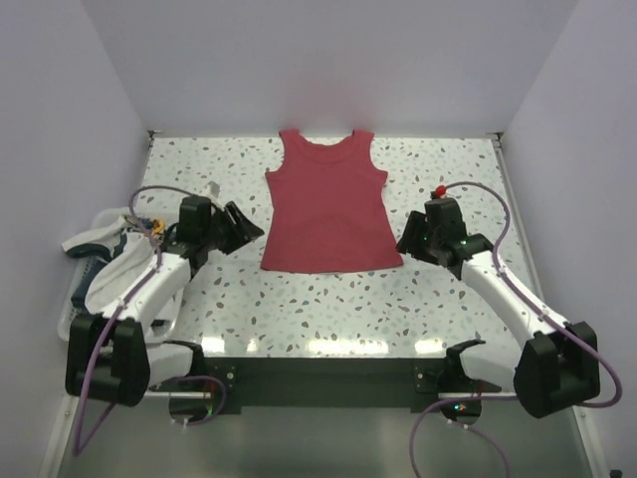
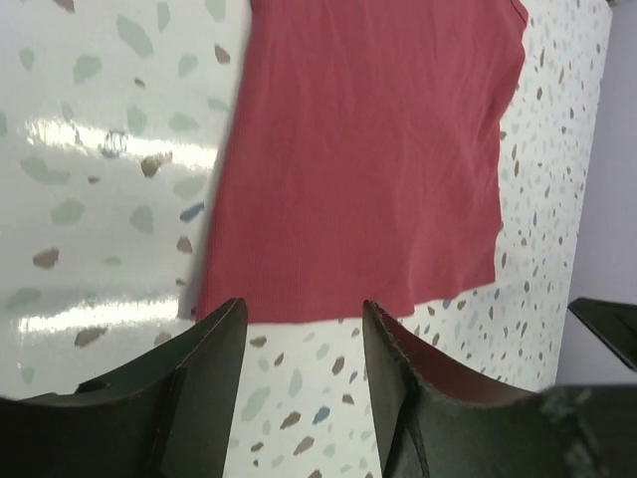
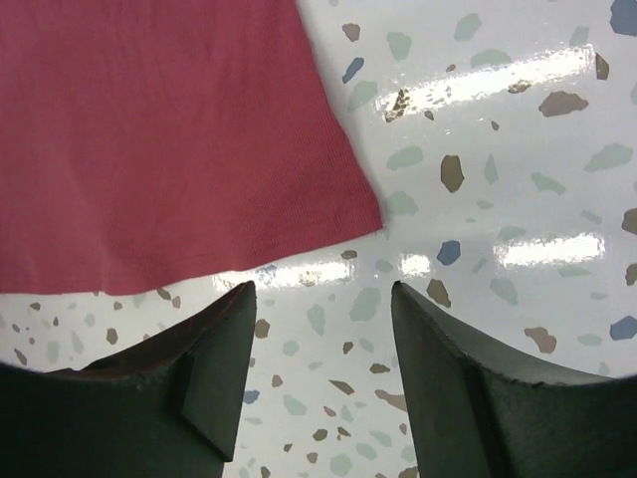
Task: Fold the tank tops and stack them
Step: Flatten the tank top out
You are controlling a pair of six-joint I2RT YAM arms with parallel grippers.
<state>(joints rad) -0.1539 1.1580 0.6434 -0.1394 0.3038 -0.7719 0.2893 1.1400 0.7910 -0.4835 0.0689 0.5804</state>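
The dark red tank top (image 1: 328, 204) lies flat in the middle of the table, neck away from me. My left gripper (image 1: 245, 231) is open and empty just beside its lower left corner; the left wrist view shows the hem (image 2: 368, 199) just beyond the fingertips. My right gripper (image 1: 406, 239) is open and empty beside the lower right corner, which shows in the right wrist view (image 3: 179, 139). The white tank top (image 1: 114, 259) with navy trim lies bunched in a bin at the left edge, partly under the left arm.
A white bin (image 1: 75, 309) stands on the table's left side. The speckled tabletop (image 1: 328, 299) runs to walls at the back and sides. A dark strip (image 1: 328, 363) borders the near edge by the arm bases.
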